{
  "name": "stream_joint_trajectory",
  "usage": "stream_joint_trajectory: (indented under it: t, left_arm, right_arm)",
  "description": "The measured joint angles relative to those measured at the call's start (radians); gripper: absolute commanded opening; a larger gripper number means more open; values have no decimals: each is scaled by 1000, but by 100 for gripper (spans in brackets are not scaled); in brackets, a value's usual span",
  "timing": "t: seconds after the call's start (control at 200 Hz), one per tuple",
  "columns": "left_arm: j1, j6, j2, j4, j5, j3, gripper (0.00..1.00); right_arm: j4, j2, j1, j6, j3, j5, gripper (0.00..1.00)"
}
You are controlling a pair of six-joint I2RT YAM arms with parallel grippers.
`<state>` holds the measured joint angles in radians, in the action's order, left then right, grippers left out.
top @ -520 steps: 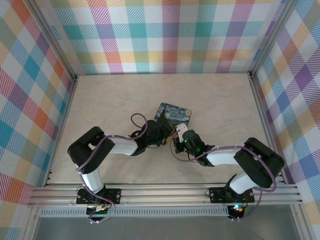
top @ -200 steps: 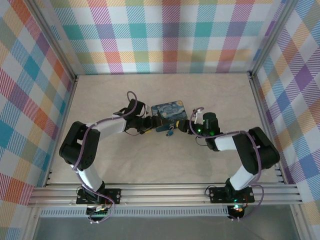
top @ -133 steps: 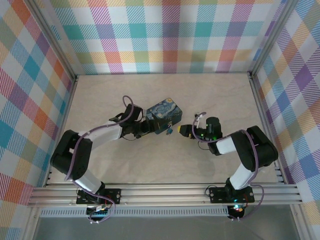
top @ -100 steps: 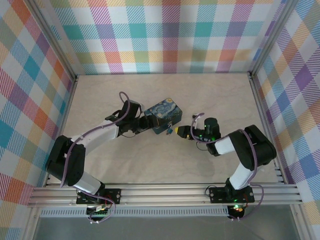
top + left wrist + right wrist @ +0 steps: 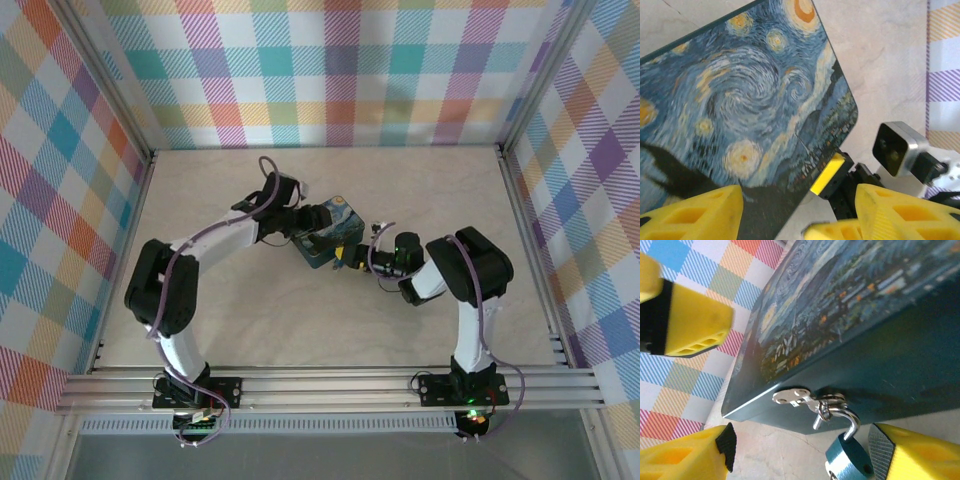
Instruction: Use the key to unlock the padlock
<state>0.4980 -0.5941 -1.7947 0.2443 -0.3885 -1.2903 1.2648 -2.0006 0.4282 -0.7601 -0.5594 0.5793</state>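
The small blue padlock (image 5: 850, 458) hangs by its silver shackle (image 5: 851, 423) from the hasp (image 5: 794, 397) on the front of the starry-night box (image 5: 850, 300). The shackle's free end is out of the body. A pale metal bit at the lock's lower edge may be the key; I cannot tell. My right gripper (image 5: 805, 456) is open with the padlock between its fingers, close to the grey right pad (image 5: 881, 446). My left gripper (image 5: 800, 222) is open over the box lid (image 5: 740, 95). From above, both grippers, left (image 5: 303, 226) and right (image 5: 351, 258), meet at the box (image 5: 332, 230).
The box sits mid-table on the pale marbled surface (image 5: 420, 190). Plaid walls (image 5: 330, 70) enclose the back and sides. The right gripper's finger (image 5: 832, 175) and wrist camera (image 5: 897, 147) lie just beyond the box's corner in the left wrist view.
The left gripper has shifted from the box's left end to over its lid, and the box has turned a little. The right gripper has closed in on the box's front.
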Motion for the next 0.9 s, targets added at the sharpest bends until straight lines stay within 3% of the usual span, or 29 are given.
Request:
stream_joint_trajectory:
  t: [0.355,0.9]
  left_arm:
    - [-1,27,-77,42,-12,-59,57]
    - [-1,26,-82,34,-12,-59,56]
  right_arm:
    - [36,-41,13,-11,-39,2,71]
    - [58,-55,25,-40,-12,32,51]
